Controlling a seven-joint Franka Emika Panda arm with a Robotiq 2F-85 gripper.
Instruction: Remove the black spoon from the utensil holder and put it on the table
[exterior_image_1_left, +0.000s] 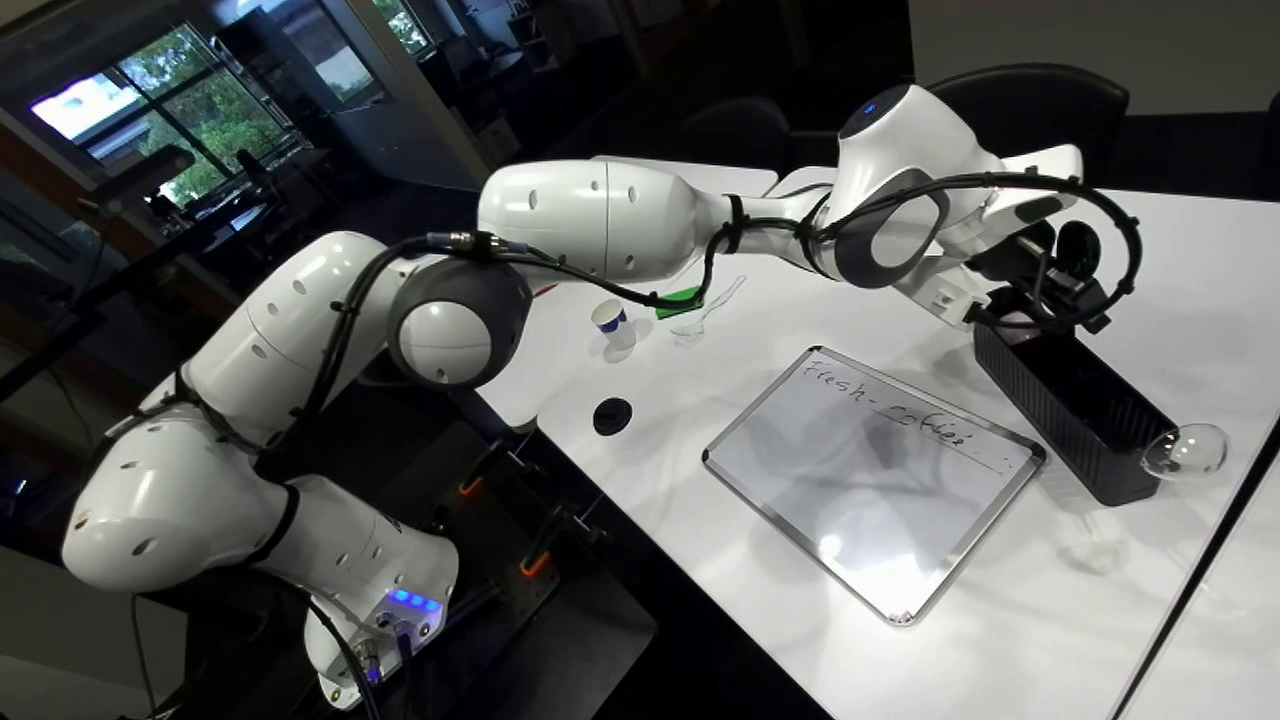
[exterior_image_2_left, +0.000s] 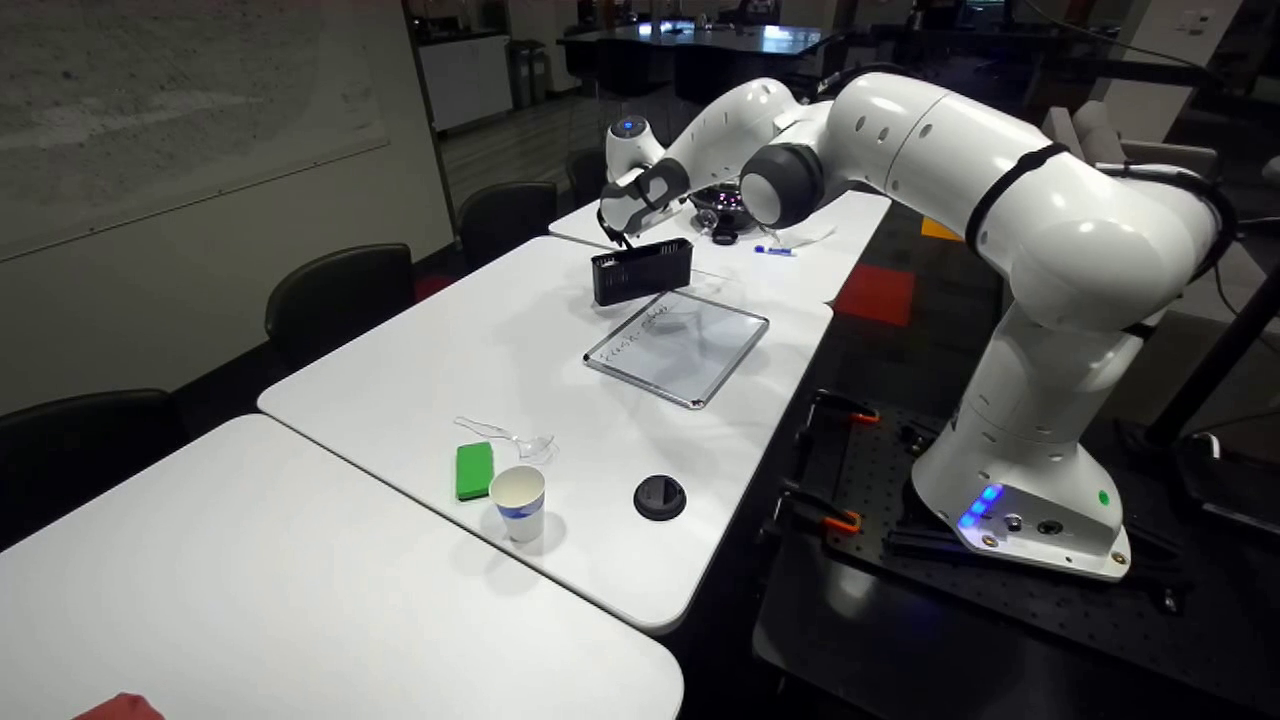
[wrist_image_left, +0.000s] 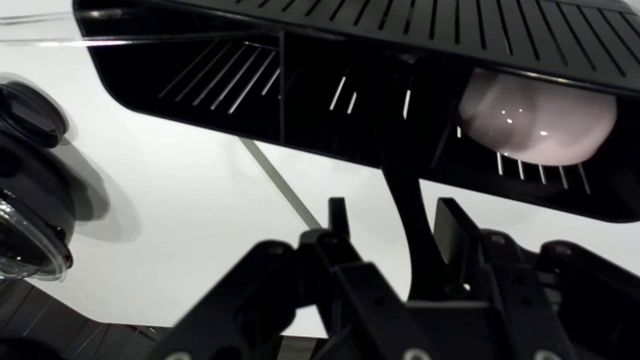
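The utensil holder (wrist_image_left: 450, 30) is a long black slotted box; it also shows on the table in both exterior views (exterior_image_1_left: 1060, 420) (exterior_image_2_left: 640, 278). The black spoon (wrist_image_left: 416, 220) stands in it, its handle leaning out over the rim toward me; its other end is lost in the dark box. My gripper (wrist_image_left: 392, 212) is open around the handle, which lies close to the right finger with a gap to the left one. The gripper is over the holder in an exterior view (exterior_image_1_left: 1005, 300). The table (wrist_image_left: 200, 190) is white.
A pale pink rounded utensil (wrist_image_left: 542, 120) and a transparent utensil (wrist_image_left: 150, 37) are also in the holder. A framed whiteboard (exterior_image_1_left: 870, 490) lies beside it. Farther off are a paper cup (exterior_image_2_left: 520, 505), green block (exterior_image_2_left: 474, 470), transparent spoon (exterior_image_2_left: 530, 445) and black disc (exterior_image_2_left: 660, 497).
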